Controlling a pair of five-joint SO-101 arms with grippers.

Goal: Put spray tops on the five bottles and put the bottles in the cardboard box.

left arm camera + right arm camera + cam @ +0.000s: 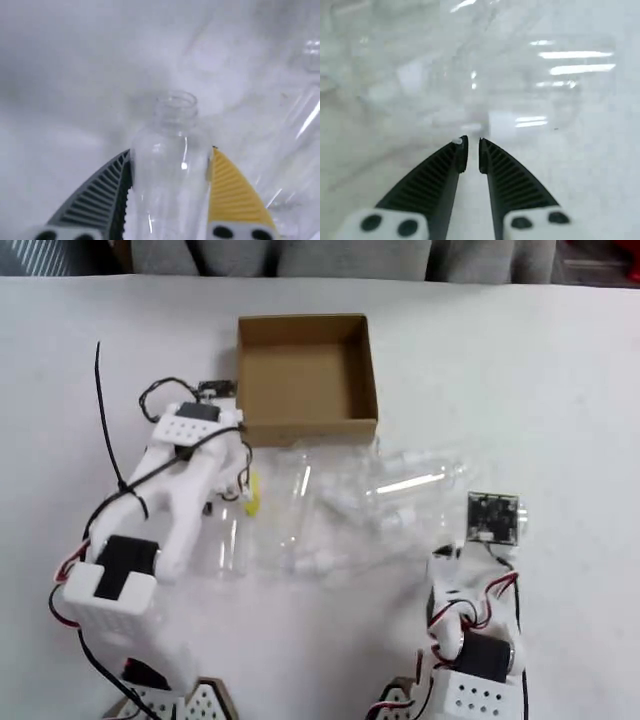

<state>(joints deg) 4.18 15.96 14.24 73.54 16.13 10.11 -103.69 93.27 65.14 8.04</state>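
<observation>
Across the high view, the white desk [530, 370] has wide open room on its right and far sides. The cardboard box [305, 428] sits at the far middle with its opening up. Its near wall lies just beside a heap of clear bottles [400, 485] lying on their sides. The heap runs from the box's near edge rightwards, between the two arms. The left arm [175, 490] rises from the near left corner, reaches far towards the box's left near corner and folds back down. The left pincer [248, 498] hangs at the heap's left edge, close to the box wall. The right arm [470, 640] is folded low at the near right, just short of the heap.

From the left wrist view, the left pincer [170, 151] grips one bottle [172, 125] by its body. The grey finger [107, 192] and the yellow finger [232, 190] press its two sides. The bottle's neck is open, with no spray top on it, and points away past the fingertips. More clear bottles lie beyond on one side; the desk on the other side is bare.

From the right wrist view, the right pincer [472, 144] is closed to a thin slit with nothing in it. It hovers low over the desk, its tips aimed at the clear bottles [530, 75] just ahead and apart from them.
</observation>
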